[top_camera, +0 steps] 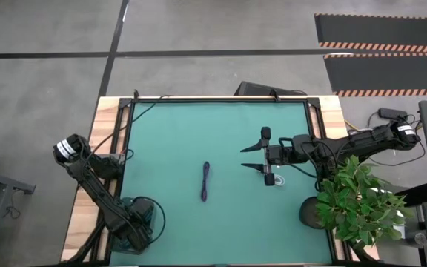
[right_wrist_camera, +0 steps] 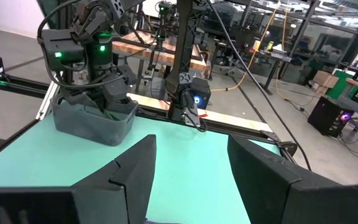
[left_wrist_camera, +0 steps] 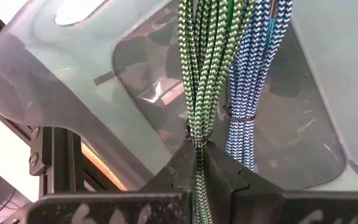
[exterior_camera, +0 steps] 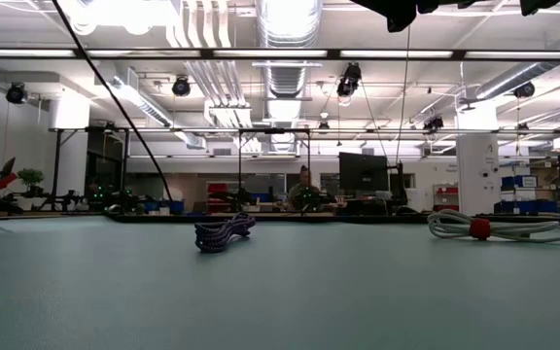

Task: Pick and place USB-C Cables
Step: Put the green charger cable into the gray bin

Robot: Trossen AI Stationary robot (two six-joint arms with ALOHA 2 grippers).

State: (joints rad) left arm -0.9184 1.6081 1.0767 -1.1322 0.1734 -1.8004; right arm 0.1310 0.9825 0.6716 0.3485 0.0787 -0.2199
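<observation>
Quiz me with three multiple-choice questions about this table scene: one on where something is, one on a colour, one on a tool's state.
1. Where is the left tool?
A. over the mat's centre
B. down in the grey bin
C. beside the plant

2. What colour is the cable bundle in the left tool?
A. green
B. red
C. black

3. How is the right tool?
A. shut on the white cable
B. out of view
C. open, holding nothing

Answers:
B, the high view shows it down at the bin.
A, the left wrist view shows green braid pinched between its fingers.
C, its fingers are spread apart.
</observation>
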